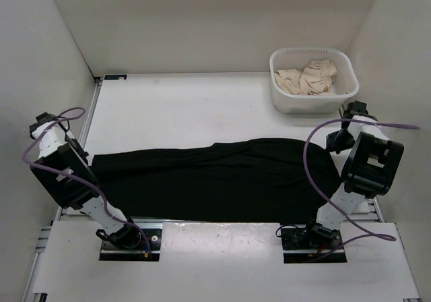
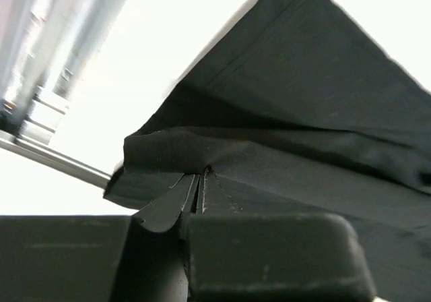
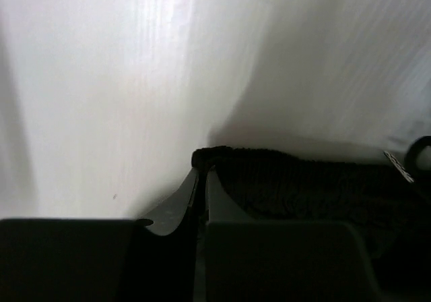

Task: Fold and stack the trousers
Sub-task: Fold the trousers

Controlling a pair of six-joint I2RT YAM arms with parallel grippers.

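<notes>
The black trousers (image 1: 215,179) lie stretched left to right across the near half of the table, folded lengthwise. In the left wrist view my left gripper (image 2: 201,175) is shut on the trousers (image 2: 303,113), pinching a fold of cloth at their left end. In the right wrist view my right gripper (image 3: 203,169) is shut on the ribbed edge of the trousers (image 3: 303,180) at their right end. From above, the left arm (image 1: 64,170) and the right arm (image 1: 367,160) cover both pinched ends.
A white basket (image 1: 289,100) stands at the back right with a crumpled beige cloth (image 1: 308,76) inside. White walls close in the table on three sides. Purple cables loop beside both arms. A metal rail (image 2: 40,66) runs along the table's left edge.
</notes>
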